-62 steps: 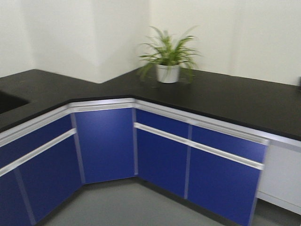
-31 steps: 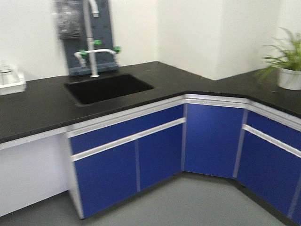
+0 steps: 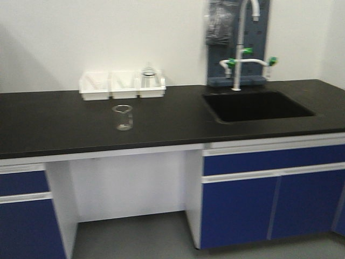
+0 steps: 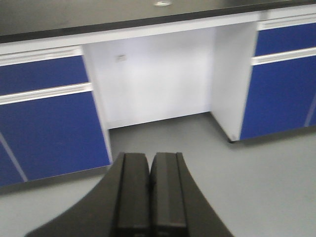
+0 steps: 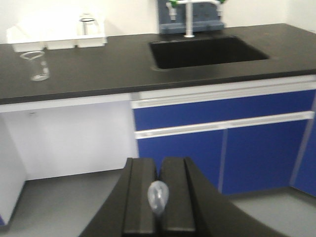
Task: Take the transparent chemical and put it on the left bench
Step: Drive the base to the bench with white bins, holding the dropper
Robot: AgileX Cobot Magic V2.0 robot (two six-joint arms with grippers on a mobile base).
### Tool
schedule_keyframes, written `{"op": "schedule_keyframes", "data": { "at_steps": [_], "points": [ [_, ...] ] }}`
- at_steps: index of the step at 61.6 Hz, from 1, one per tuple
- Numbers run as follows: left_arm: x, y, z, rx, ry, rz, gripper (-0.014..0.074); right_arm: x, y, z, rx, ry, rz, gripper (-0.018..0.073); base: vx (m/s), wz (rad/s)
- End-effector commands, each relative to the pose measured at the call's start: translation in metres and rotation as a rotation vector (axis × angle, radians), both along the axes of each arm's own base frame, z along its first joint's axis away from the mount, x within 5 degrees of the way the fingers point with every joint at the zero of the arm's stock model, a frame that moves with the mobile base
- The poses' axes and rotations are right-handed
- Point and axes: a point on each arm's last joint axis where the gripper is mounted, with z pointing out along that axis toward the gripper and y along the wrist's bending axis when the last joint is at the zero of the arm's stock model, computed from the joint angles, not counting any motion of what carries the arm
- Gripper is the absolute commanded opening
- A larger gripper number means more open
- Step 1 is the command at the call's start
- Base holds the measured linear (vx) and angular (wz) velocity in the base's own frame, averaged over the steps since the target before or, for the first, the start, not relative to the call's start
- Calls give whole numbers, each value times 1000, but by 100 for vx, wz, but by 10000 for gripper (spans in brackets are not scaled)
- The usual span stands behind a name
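Only the rounded bulb end of the transparent chemical [image 5: 158, 196] shows, pinched in the slit between the two black fingers of the right pincer [image 5: 159, 165], which is clamped on it; the rest of the slender stick is hidden by the fingers or cut off by the lower edge of the right wrist view. The pincer hangs over the grey floor, well apart from the black worktop [image 3: 54, 124]. The left pincer [image 4: 149, 160] has its fingers pressed together with nothing between them, facing the white knee recess [image 4: 158, 79] under the worktop. A clear glass beaker [image 3: 123, 117] stands upright on the worktop, in front of a row of white trays [image 3: 121, 86] by the wall; their contents are too blurred to name, apart from a glass vessel [image 3: 149, 78] in the rightmost tray. To the right lies the black sink [image 3: 259, 105] with its white tap [image 3: 240, 46], whose top is cut off
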Motion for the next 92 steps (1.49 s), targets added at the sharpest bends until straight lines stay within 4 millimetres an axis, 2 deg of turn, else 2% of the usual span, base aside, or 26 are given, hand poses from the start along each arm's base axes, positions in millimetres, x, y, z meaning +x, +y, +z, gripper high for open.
{"op": "schedule_keyframes", "data": {
  "at_steps": [1,36,72,92],
  "points": [
    [-1,0,3,-14,-81,-1,-3,0,2,16,-4,-95,29,-3,19,61],
    [-1,0,3,-14,-81,-1,-3,0,2,16,-4,-95,29,-3,31,41],
    [-1,0,3,-14,-81,-1,-3,1,2,16,-4,-93,30,-3,47,16],
    [-1,0,3,-14,-81,-1,-3,1,2,16,-4,-92,30,-3,49,-8]
  ]
}}
